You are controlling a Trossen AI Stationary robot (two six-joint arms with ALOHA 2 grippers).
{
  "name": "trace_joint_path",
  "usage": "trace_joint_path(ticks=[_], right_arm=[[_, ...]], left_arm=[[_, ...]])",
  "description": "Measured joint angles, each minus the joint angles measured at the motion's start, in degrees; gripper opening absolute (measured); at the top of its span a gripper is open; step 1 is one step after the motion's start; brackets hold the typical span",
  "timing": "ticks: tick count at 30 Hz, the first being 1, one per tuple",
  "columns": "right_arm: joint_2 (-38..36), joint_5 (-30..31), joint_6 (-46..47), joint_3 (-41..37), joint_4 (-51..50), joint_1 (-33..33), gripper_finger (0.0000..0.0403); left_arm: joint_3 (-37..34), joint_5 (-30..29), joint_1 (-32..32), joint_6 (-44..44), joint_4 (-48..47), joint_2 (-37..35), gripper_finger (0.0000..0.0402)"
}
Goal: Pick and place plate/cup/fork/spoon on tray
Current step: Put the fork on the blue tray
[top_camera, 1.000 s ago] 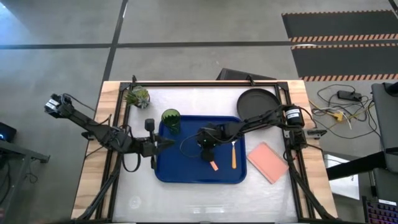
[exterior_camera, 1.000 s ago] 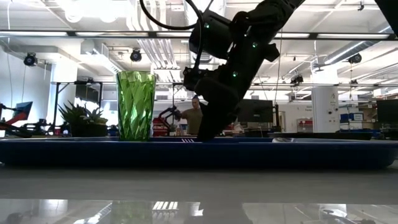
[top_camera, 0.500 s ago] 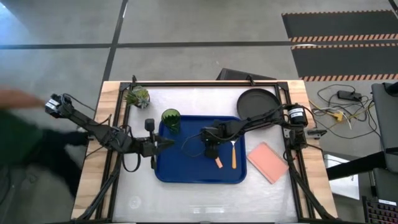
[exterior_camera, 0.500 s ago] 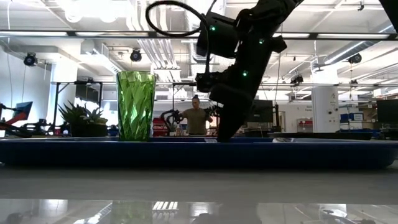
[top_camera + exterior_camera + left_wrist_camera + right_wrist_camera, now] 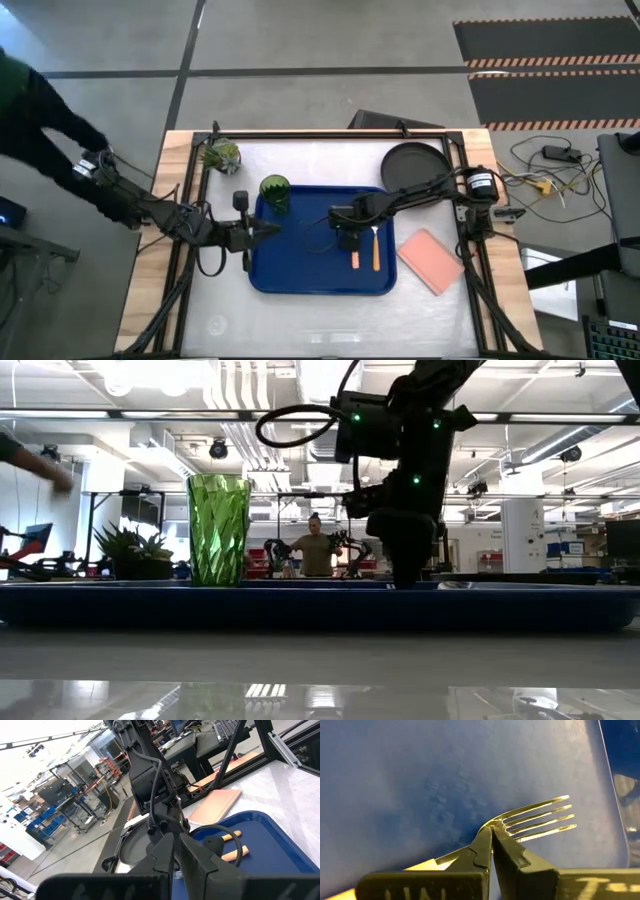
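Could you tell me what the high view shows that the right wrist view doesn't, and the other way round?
Only the high view shows the cup standing at a corner of the tray, the spoon lying on the tray, the plate off the tray on the table, and the left gripper at the tray's edge. Only the right wrist view shows the fork's silver tines, with the right gripper's jaws shut on its neck. Both show the blue tray and the fork low over it.
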Motion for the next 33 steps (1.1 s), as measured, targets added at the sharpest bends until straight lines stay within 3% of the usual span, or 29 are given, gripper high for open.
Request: trace_joint_path(ticks=[33], right_arm=[[-2.1,0.0,4.0,-0.9,-1.6,2.0,0.0008]], left_arm=[[0.0,0.0,0.0,-0.1,-0.1,0.0,0.0011]])
